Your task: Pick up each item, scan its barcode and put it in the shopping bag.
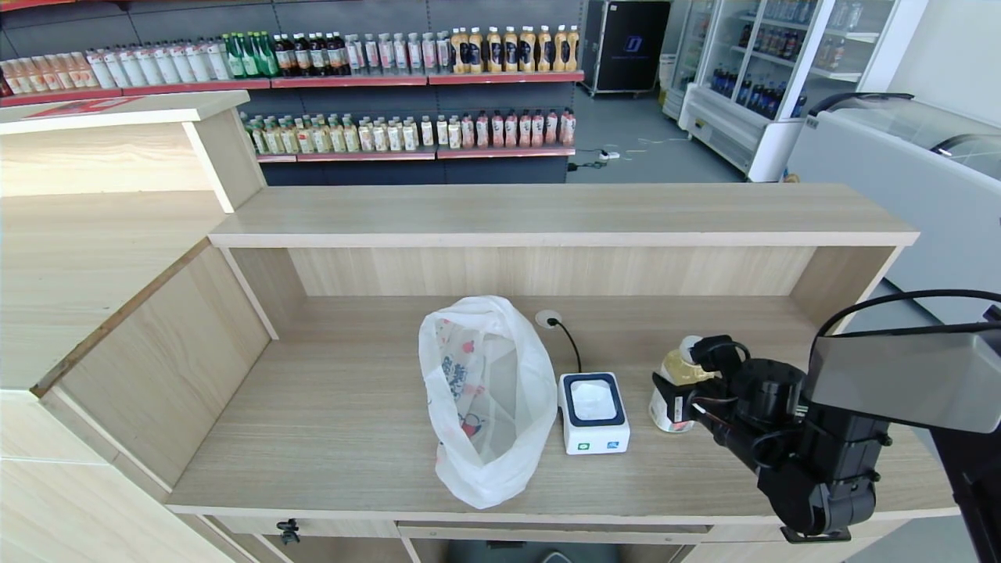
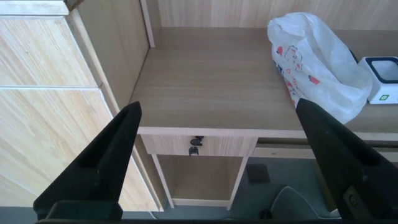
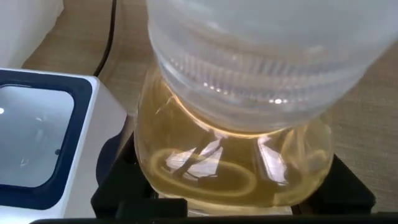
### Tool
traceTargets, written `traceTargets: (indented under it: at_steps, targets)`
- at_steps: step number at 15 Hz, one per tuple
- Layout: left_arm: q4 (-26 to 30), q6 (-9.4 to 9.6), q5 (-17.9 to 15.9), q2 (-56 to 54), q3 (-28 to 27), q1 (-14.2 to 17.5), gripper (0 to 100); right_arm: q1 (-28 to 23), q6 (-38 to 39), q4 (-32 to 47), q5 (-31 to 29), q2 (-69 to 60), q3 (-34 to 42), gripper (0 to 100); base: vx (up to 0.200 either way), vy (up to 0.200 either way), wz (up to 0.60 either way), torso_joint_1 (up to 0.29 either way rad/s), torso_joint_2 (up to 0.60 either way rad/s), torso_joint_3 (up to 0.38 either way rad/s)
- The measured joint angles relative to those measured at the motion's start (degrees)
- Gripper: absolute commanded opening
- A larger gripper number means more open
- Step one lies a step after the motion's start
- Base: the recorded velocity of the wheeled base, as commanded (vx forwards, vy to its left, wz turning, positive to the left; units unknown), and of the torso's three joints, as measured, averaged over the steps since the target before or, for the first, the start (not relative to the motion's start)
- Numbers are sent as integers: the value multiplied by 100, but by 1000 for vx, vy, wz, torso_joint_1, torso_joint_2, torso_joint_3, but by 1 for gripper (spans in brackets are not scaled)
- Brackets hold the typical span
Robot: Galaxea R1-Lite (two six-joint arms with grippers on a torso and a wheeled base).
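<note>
The shopping bag (image 1: 485,399), thin white plastic with a printed pattern, lies slumped with its mouth open at the middle of the wooden counter (image 1: 328,438). We judge it soft and liable to fold shut under a dropped item. Just to its right sits the white scanner (image 1: 594,410), window facing up.

Right of the scanner, near but apart from it, is the bottle (image 1: 679,371) of pale yellow drink, roughly upright under a light cap (image 1: 690,344). We see the right gripper (image 1: 682,403) clamped around its middle, jaws pressed to either side. Whether its base rests on the counter we cannot tell.

We judge the bottle full, so weighty for its size. Its walls look stiff but smooth and rounded, so it could slip or turn in the grip; the straight labelled middle below the shoulder looks the best place to hold it.

The left gripper (image 2: 217,107) hangs off the counter's front left corner, jaws spread wide, holding nothing.
</note>
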Motion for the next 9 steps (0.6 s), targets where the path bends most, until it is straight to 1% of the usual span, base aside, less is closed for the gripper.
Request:
traceTargets:
  at_steps: [3, 5, 6, 7, 9]
  targets:
    - [0, 2, 0, 0, 0, 0, 100, -26, -24, 29, 90, -69, 46, 0, 0, 0, 0, 0, 0, 0]
    - [0, 2, 0, 0, 0, 0, 100, -130, -13, 165, 450, -400, 57, 0, 0, 0, 0, 0, 0, 0]
    - [0, 2, 0, 0, 0, 0, 100, -223, 2, 471, 686, -739, 57, 0, 0, 0, 0, 0, 0, 0]
    - [0, 2, 0, 0, 0, -2, 100, -325, 61, 941, 930, -1147, 62, 0, 0, 0, 0, 0, 0, 0]
    - [0, 2, 0, 0, 0, 0, 100, -551, 358, 2181, 1467, -2230, 66, 0, 0, 0, 0, 0, 0, 0]
